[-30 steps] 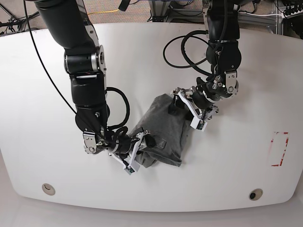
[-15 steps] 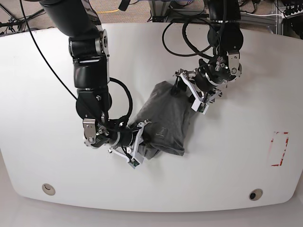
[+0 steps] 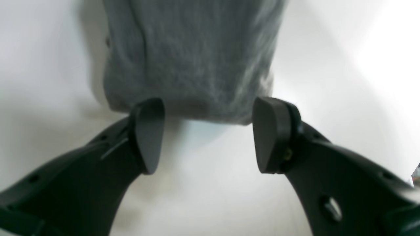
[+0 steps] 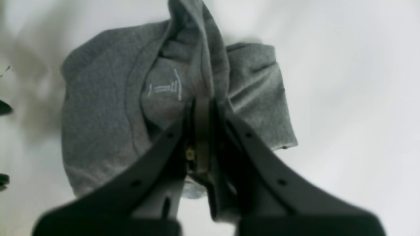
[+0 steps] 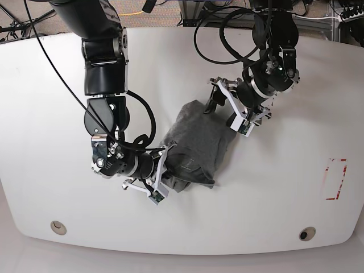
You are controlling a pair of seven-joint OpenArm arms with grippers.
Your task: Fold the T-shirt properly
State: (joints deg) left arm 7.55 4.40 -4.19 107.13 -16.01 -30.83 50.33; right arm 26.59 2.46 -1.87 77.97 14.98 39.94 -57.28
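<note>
The T-shirt (image 5: 194, 145) lay bunched in a rumpled heap near the middle of the white table (image 5: 296, 193), its neckline with the printed label (image 4: 165, 88) turned up. At its 7 o'clock end I had the right gripper (image 4: 201, 131) with fingers pressed together, clamped on a raised fold of the grey fabric. At the 1 o'clock end my left gripper (image 3: 208, 134) stood just off the cloth's edge, fingers spread wide apart and holding nothing.

T-shirt (image 3: 190, 59) top cut off by left wrist view's edge, blurred.
</note>
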